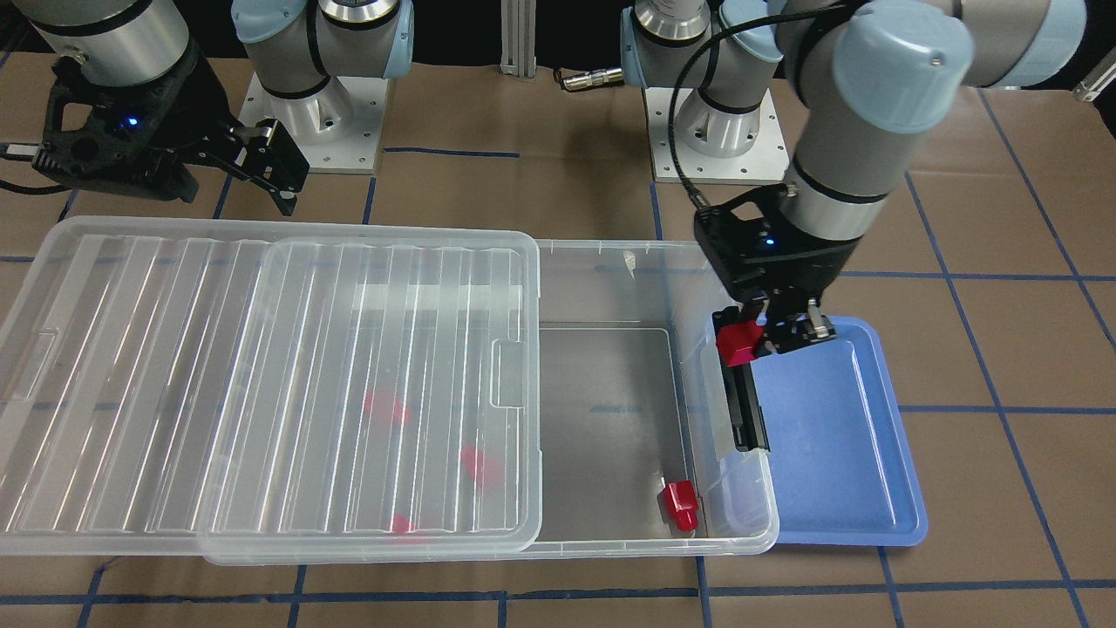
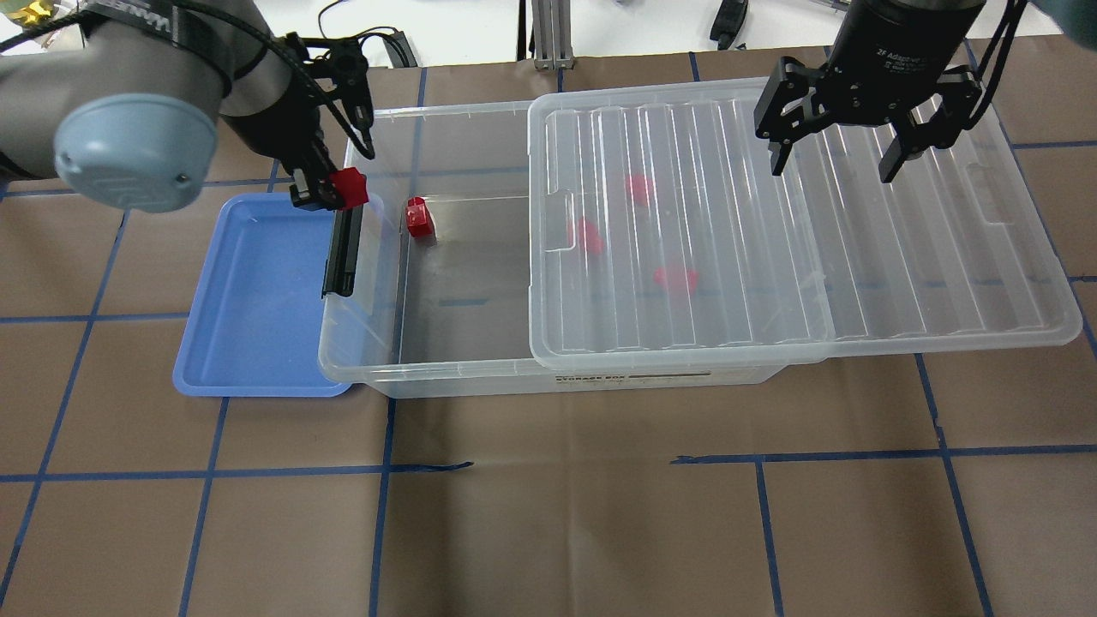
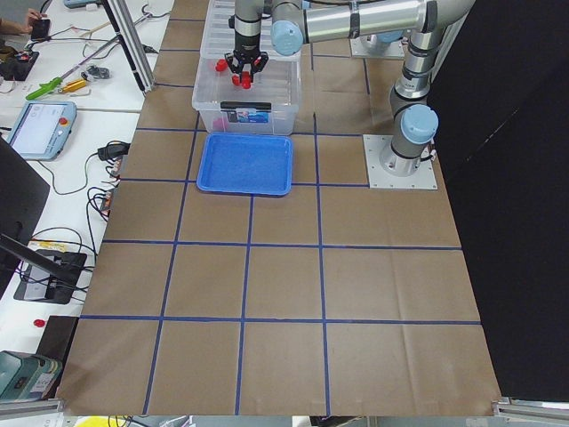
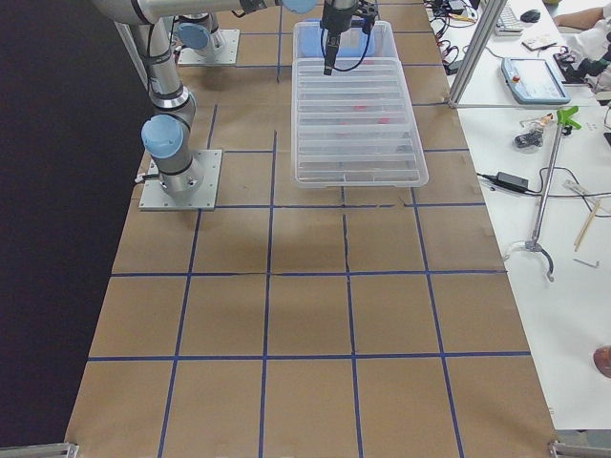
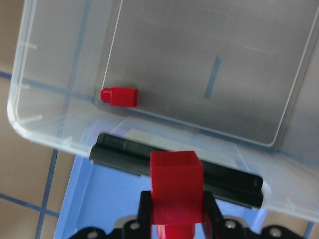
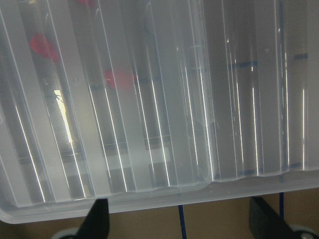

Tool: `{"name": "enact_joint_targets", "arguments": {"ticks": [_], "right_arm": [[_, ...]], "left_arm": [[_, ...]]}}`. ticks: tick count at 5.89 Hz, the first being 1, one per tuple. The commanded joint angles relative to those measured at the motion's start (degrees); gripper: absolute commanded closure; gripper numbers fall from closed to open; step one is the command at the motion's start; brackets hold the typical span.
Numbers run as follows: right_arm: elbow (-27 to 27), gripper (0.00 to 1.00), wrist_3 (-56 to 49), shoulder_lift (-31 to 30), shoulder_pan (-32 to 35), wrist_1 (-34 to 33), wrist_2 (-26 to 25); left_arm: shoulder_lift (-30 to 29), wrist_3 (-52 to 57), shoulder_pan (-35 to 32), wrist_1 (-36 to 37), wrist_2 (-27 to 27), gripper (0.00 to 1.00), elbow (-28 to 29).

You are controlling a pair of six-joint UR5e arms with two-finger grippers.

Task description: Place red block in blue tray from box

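My left gripper (image 1: 760, 338) is shut on a red block (image 1: 738, 342), also seen in the overhead view (image 2: 346, 188) and the left wrist view (image 5: 175, 191). It holds the block above the box's end wall, over the black clip bar (image 5: 174, 167), at the near edge of the blue tray (image 1: 837, 453) (image 2: 257, 308). Another red block (image 2: 419, 217) (image 5: 119, 96) lies in the uncovered end of the box (image 2: 446, 111). Three more show blurred under the lid (image 2: 771, 257). My right gripper (image 2: 833, 170) is open and empty above the lid.
The lid (image 1: 261, 375) is slid sideways and overhangs the box's far end, leaving the end by the tray uncovered. The tray (image 3: 244, 165) lies flat against the box's clip end and holds nothing. Brown table with blue tape lines all round.
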Motion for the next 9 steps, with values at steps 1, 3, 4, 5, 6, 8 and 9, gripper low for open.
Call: {"name": "enact_joint_targets", "arguments": {"ticks": [1, 3, 4, 5, 6, 8, 9], "right_arm": [[0.00, 0.00, 0.00, 0.00, -0.09, 0.02, 0.00], [0.00, 0.00, -0.09, 0.00, -0.27, 0.02, 0.00], [0.09, 0.00, -1.39, 0.09, -0.79, 0.11, -0.09], [0.09, 0.00, -10.98, 0.09, -4.28, -0.24, -3.05], [0.09, 0.00, -18.90, 0.09, -12.75, -0.42, -3.86], [0.09, 0.00, -29.07, 2.53, -26.66, -4.08, -7.35], [0.09, 0.00, -36.49, 5.77, -30.73, -10.29, -9.73]], "left_arm": [[-2.53, 12.88, 11.87, -0.22, -0.09, 1.00, -0.74], [-8.42, 26.50, 15.19, 4.32, -0.53, 0.99, -5.38], [-11.84, 28.27, 15.01, 9.49, -0.62, 0.99, -8.19], [-15.00, 28.38, 15.19, 11.72, -0.79, 0.97, -8.66], [-16.69, 28.29, 15.19, 12.96, -1.84, 0.94, -8.75], [-16.97, 28.20, 14.93, 13.06, -2.11, 0.62, -8.75], [-16.97, 28.03, 15.01, 12.97, -2.02, 0.02, -8.66]]}}
